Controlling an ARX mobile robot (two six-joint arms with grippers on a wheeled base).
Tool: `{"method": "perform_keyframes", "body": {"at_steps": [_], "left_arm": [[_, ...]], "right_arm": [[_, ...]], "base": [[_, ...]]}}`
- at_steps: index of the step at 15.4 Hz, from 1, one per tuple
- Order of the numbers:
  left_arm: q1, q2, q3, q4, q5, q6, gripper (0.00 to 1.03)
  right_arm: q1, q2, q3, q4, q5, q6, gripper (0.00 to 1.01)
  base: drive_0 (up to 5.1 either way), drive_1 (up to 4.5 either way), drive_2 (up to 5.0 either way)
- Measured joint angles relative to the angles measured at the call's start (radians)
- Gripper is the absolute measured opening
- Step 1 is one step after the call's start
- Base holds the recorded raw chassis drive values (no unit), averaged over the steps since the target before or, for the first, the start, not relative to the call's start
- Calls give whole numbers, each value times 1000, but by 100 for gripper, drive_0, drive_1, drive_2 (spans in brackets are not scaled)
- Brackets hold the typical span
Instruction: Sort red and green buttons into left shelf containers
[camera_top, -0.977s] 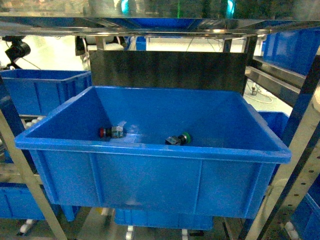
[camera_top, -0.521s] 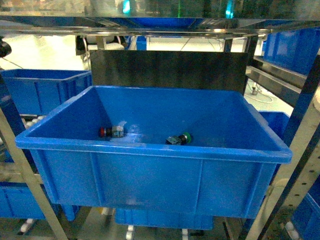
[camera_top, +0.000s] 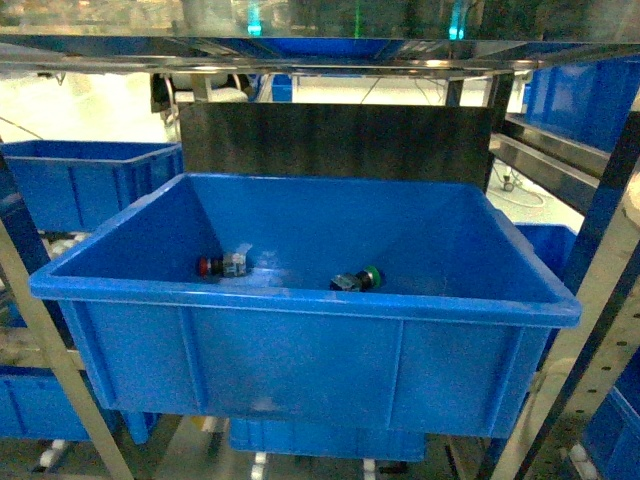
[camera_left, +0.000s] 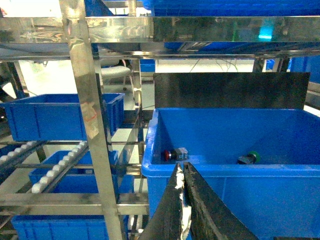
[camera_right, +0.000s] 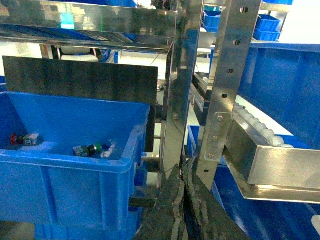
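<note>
Both pincers closed and empty, outside the large blue plastic tub (camera_top: 300, 370).
Left gripper (camera_left: 183, 172) and right gripper (camera_right: 183, 177) show fingers pressed together. Inside the tub, red mushroom-cap button (camera_top: 222, 265) lies at 9 o'clock of green-cap button (camera_top: 357, 279), apart.

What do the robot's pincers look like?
Only the wrist cameras show them. The left pincer has two long, dark, nearly black fingers that narrow to a point, with whitish worn patches along their inner edges. The right pincer looks much the same: dark tapering fingers with rough, scuffed grey edges. No cables or markings show.
</note>
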Motion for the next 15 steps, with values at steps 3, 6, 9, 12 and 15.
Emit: {"method": "perform_keyframes", "body": {"at_steps": [3, 6, 9, 12, 15], "left_arm": [[0, 0, 0, 0, 0, -1, 19], [0, 0, 0, 0, 0, -1, 48], [0, 0, 0, 0, 0, -1, 88], [0, 0, 0, 0, 0, 0, 98], [0, 0, 0, 0, 0, 0, 98]], "right_arm": [[0, 0, 0, 0, 0, 0, 13], [0, 0, 0, 0, 0, 0, 42], [0, 0, 0, 0, 0, 0, 81], [0, 0, 0, 0, 0, 0, 97], [0, 0, 0, 0, 0, 0, 98]], "base": [[0, 0, 0], [0, 0, 0], [0, 0, 0], [0, 0, 0], [0, 0, 0]]}}
